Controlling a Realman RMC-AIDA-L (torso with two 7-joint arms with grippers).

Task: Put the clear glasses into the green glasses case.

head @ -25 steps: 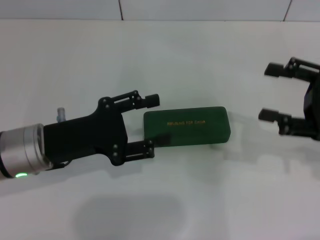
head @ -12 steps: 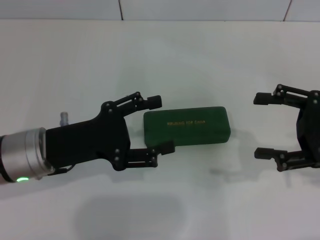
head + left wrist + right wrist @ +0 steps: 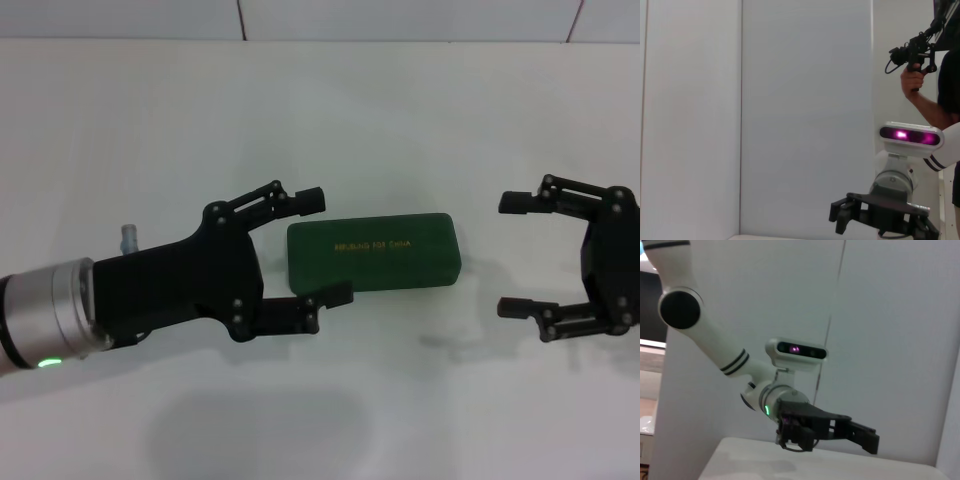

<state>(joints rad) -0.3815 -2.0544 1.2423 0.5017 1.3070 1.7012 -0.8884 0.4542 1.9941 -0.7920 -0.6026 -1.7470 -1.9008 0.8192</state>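
The green glasses case (image 3: 373,252) lies shut on the white table, gold lettering on its lid. My left gripper (image 3: 325,246) is open at the case's left end, one finger beyond its far corner and one at its near edge. My right gripper (image 3: 510,255) is open to the right of the case, a short gap away, nothing between its fingers. The right wrist view shows the left gripper (image 3: 862,436) over the table; the left wrist view shows the right gripper (image 3: 842,216). The clear glasses are out of view.
The white table (image 3: 330,110) runs back to a tiled wall. A person (image 3: 940,75) holding a camera rig stands behind the robot in the left wrist view.
My right gripper has moved down and left toward the case's right end. My left gripper has opened wider, its near finger shifting slightly at the case's front edge.
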